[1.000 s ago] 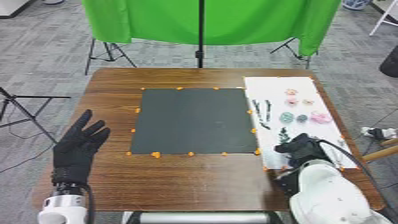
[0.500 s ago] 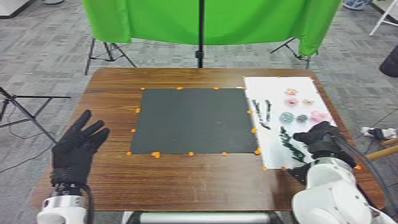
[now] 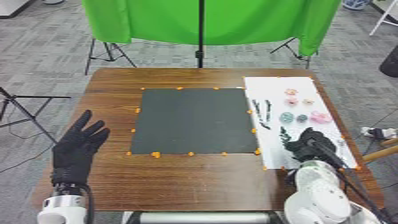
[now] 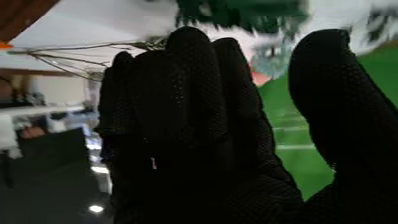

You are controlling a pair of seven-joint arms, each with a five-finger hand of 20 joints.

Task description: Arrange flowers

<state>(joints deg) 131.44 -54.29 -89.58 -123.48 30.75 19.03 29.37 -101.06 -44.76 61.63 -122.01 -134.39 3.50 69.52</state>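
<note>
In the head view, my right hand (image 3: 311, 145) is over the lower part of the white sheet (image 3: 277, 86), partly covering a dark green leafy stem (image 3: 284, 135). My left hand (image 3: 75, 152) is held above the left of the table with straight, spread fingers. On the sheet are pink flowers (image 3: 320, 117), blue-green rosettes (image 3: 286, 117) and thin dark stems (image 3: 267, 111). In the right wrist view, my right hand (image 4: 191, 125) has straight fingers with the thumb apart and nothing between them; green leaves (image 4: 240, 14) and thin brown twigs (image 4: 67, 55) are beyond the fingertips.
A dark grey board (image 3: 191, 121) with orange markers around its edges lies mid-table, left of the sheet. Bare wood of the table (image 3: 195, 182) runs along the near side. A green cloth (image 3: 151, 20) hangs on a stand behind the table.
My right hand first moved up and right from the sheet's lower part, then back down and left. It covers part of the leafy stem again. My left hand has kept still.
</note>
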